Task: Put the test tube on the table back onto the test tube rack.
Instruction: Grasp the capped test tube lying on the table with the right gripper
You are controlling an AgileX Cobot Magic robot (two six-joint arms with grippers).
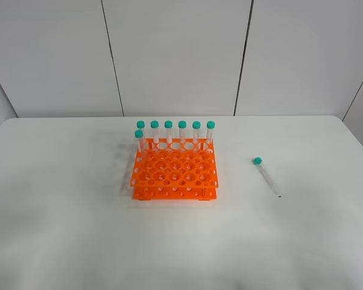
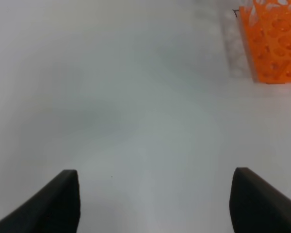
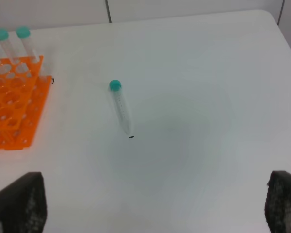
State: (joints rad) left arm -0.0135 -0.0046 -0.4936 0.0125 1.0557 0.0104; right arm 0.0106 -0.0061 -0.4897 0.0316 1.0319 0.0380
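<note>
The test tube (image 1: 267, 176) lies flat on the worktop (image 1: 66, 217), well apart from the test tube rack (image 1: 175, 175), off its right side. Left jaws and right jaws are both spread wide.

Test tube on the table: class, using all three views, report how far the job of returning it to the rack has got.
Done: nothing; the test tube lies on the table, right of the test tube rack, which holds seven others. In hand: nothing; the left tool and right tool are open and empty. Left: grasp it, lift it, stand it in a free hole.
</note>
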